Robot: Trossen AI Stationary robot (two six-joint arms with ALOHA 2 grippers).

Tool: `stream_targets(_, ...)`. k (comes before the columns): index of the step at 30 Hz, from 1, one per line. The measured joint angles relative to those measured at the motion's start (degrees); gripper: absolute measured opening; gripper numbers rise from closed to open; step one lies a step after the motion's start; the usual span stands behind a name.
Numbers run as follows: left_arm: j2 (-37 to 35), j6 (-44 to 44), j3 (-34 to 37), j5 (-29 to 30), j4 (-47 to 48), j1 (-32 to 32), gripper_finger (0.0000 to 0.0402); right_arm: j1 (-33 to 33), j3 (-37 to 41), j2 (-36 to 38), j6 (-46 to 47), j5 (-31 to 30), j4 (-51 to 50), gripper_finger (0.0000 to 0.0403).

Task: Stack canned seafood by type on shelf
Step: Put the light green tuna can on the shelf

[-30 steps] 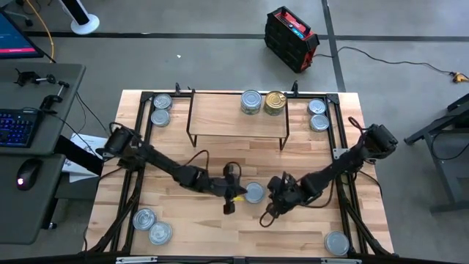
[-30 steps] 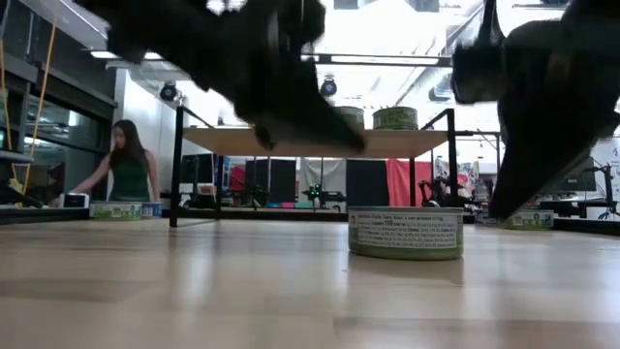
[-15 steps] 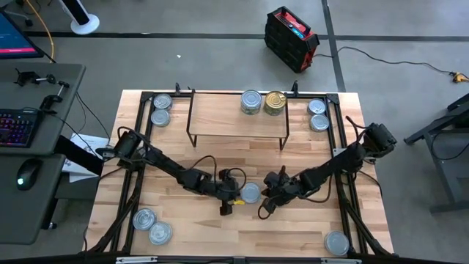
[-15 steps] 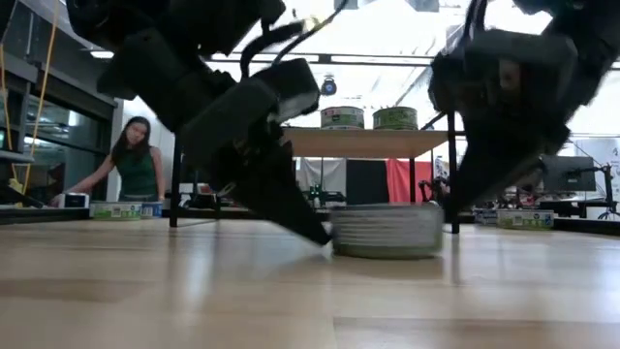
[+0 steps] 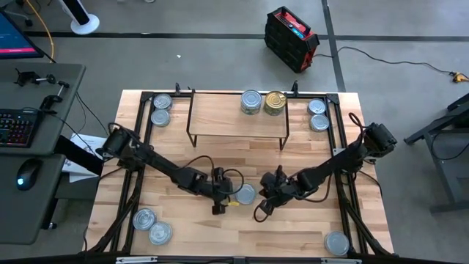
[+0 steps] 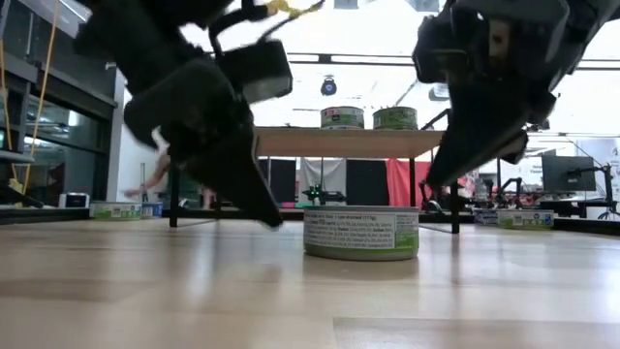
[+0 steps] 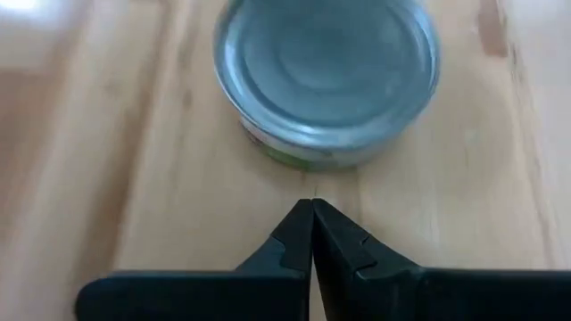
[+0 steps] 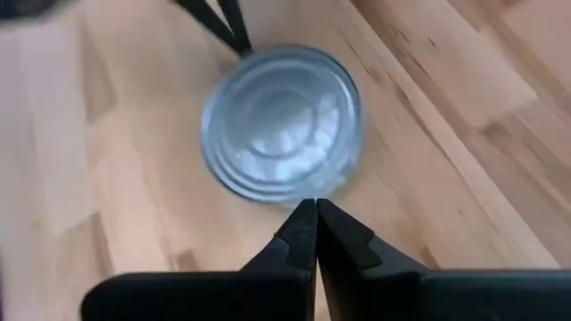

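Observation:
One silver-lidded tin of canned seafood lies flat on the table between my two grippers. My left gripper is shut. It slants down at the tin's left side, and a narrow strip of bare wood shows between tips and tin. My right gripper is also shut, its tips just off the tin's right edge. On the shelf at the far middle stand a silver tin and a gold tin, side by side on the board. My right gripper has its shut fingertips just off the tin's rim on its right side. They slant down from the table's right. The tin rests flat on the wood, lid up. A small gap shows between the tips and the tin.
More tins lie in pairs at the far left, far right and near left, with a single one at the near right. Black frame rails run along both table sides. In the low view a person's arm shows beyond the table.
My right gripper has gone toward the table's left, still shut, and the tin has slid left along the wood ahead of it, turning about as it went. My left gripper has drawn back toward the left and tipped further downward, also still shut.

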State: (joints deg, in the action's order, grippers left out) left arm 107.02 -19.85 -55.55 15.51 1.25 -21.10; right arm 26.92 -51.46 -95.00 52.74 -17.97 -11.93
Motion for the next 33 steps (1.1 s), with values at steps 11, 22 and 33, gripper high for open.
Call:
stream_targets(11, 2.4, 0.2, 0.0, -0.4, -16.1, 0.0, 0.0, -0.7, 0.7, 0.0, 2.8, 0.8, -5.4, 0.0)
stream_targets(22, 3.3, 0.0, -0.2, 0.0, -12.0, -1.0, 0.0, -3.1, 0.8, -6.4, 1.0, 2.9, 4.2, 0.0)
stream_targets(33, 2.3, 0.0, -0.1, -1.9, -8.2, -1.4, 0.0, -2.8, -4.8, -4.7, -1.1, 1.7, 5.9, 0.0)
